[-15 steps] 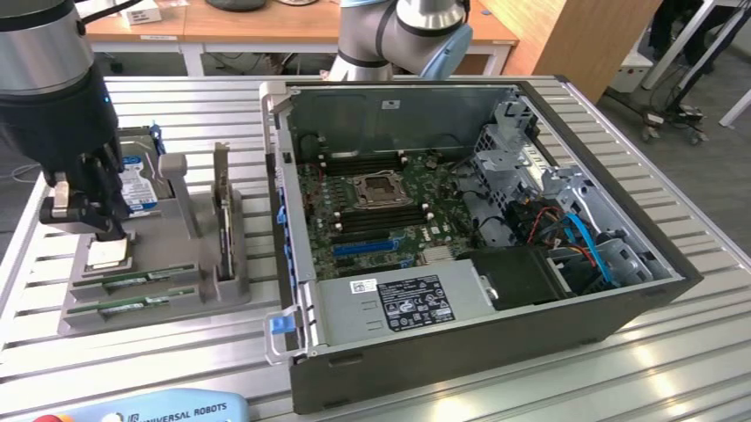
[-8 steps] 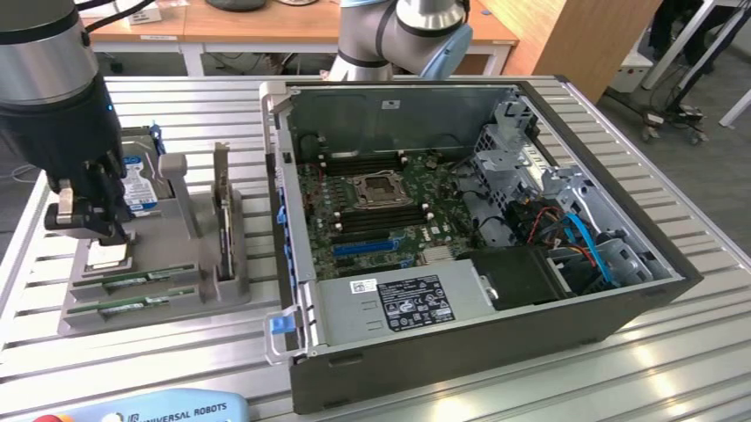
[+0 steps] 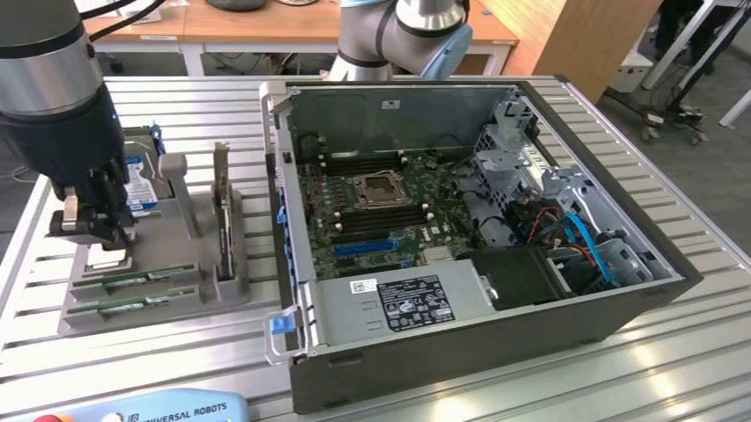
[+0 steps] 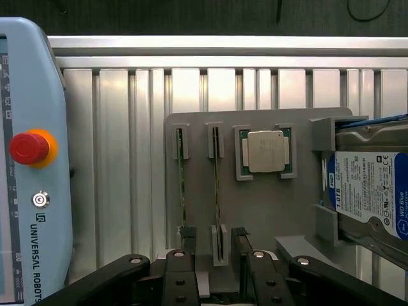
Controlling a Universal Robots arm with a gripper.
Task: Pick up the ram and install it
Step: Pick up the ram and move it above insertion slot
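Note:
Two green ram sticks stand on edge in a grey holder (image 3: 176,255) at the exterior view's left. One ram (image 3: 139,280) (image 4: 216,172) is the one closer to the processor chip; the other ram (image 3: 132,303) (image 4: 181,172) lies beside it. My black gripper (image 3: 94,236) (image 4: 215,241) hovers open above the holder. In the wrist view its fingertips (image 4: 188,239) stand on either side of the end of the ram closer to the chip, without touching it.
A silver processor chip (image 4: 266,152) and a blue-labelled hard drive (image 3: 141,176) (image 4: 370,191) share the holder. An open computer case (image 3: 470,352) shows the motherboard with dark slots (image 3: 375,220) around the socket (image 3: 375,189). A teach pendant (image 3: 153,409) (image 4: 29,148) lies nearby.

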